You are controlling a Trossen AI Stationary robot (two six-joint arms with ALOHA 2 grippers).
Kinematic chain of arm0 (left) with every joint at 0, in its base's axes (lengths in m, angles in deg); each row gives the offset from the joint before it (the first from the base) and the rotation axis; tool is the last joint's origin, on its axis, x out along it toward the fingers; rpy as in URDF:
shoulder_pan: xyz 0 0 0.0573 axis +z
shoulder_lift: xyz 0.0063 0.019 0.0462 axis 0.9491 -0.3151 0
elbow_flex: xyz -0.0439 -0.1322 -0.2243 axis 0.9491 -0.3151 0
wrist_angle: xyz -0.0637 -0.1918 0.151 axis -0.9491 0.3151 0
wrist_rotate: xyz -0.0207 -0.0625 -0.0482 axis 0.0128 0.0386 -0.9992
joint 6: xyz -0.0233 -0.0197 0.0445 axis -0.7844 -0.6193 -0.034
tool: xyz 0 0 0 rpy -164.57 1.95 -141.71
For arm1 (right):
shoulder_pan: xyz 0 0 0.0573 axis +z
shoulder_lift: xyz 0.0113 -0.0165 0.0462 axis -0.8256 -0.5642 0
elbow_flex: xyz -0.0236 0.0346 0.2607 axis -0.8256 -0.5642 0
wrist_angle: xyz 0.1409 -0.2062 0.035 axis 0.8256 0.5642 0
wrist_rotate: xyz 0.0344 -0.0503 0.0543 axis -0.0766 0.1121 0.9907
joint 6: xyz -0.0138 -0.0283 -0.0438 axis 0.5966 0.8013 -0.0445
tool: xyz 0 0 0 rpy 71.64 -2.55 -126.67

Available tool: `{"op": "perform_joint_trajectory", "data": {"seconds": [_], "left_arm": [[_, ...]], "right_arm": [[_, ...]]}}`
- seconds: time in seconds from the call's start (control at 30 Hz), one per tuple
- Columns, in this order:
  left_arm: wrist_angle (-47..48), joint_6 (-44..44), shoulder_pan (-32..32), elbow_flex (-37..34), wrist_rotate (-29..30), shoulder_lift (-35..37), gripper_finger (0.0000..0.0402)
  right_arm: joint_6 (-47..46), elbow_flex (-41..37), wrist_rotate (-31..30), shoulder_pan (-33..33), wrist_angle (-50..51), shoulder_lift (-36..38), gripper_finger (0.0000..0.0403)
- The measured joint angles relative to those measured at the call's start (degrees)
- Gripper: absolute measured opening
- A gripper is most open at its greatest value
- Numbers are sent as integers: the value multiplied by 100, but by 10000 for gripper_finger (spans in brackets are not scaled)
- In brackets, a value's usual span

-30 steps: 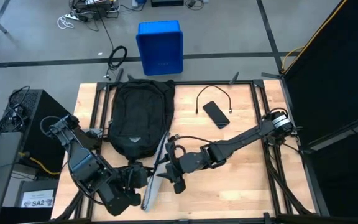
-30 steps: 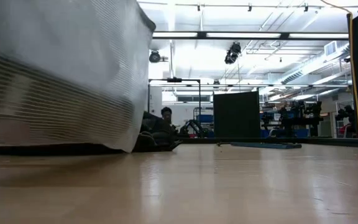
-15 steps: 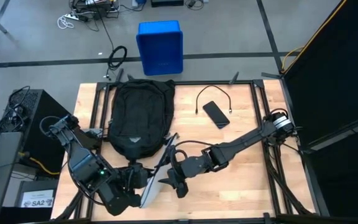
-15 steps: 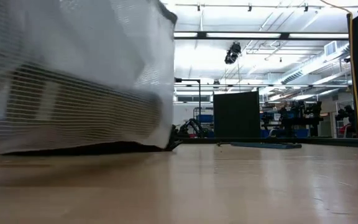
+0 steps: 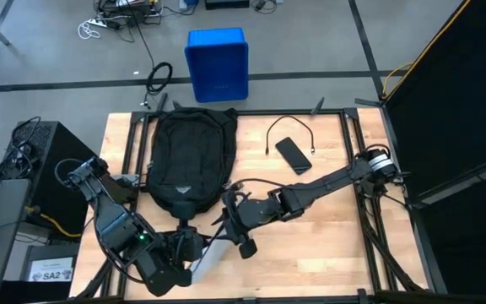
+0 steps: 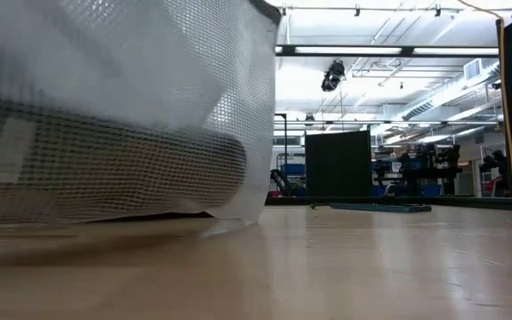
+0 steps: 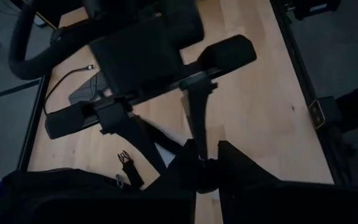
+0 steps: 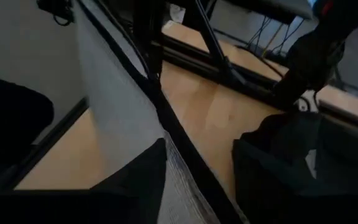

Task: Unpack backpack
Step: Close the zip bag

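Right gripper (image 5: 236, 230) sits just off the near end of the backpack (image 5: 188, 160), and I note the pack lies flat on the table's left half, long axis running from the far edge toward the front edge, rounded end nearest both grippers. From the pack outward: a white mesh pouch (image 5: 212, 251) lies at its near end, slanting toward the front edge between the two arms; in the right wrist view the pouch's dark-bound edge (image 8: 160, 112) runs into the gap between the fingers (image 8: 135, 180), which stand partly apart on either side of it. Whether they actually pinch it, I cannot tell. Left gripper (image 5: 182, 253) is at the front-left, beside the pouch's lower end, fingers closed; whether it pinches any fabric I cannot see. Both grippers are close to the pack's near end, the right one slightly nearer. My judgement: the pouch is being drawn clear of the pack. A phone (image 5: 294, 155) and cable (image 5: 287, 128) lie close together to the right of the pack.
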State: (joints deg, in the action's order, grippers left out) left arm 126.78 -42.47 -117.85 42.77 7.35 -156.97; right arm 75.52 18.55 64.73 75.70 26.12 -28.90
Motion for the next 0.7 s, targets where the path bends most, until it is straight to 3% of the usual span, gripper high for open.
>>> {"op": "perform_joint_trajectory", "data": {"seconds": [0.17,0.3,0.7], "left_arm": [[52,-23,-34,0,-9,-2,0],[274,-266,-125,0,-119,-2,0],[1501,-2183,-941,2,-262,-48,0]], "right_arm": [[251,0,-103,-39,252,0,92],[390,2,-542,29,501,4,16],[-542,4,-1513,331,2026,7,0]]}}
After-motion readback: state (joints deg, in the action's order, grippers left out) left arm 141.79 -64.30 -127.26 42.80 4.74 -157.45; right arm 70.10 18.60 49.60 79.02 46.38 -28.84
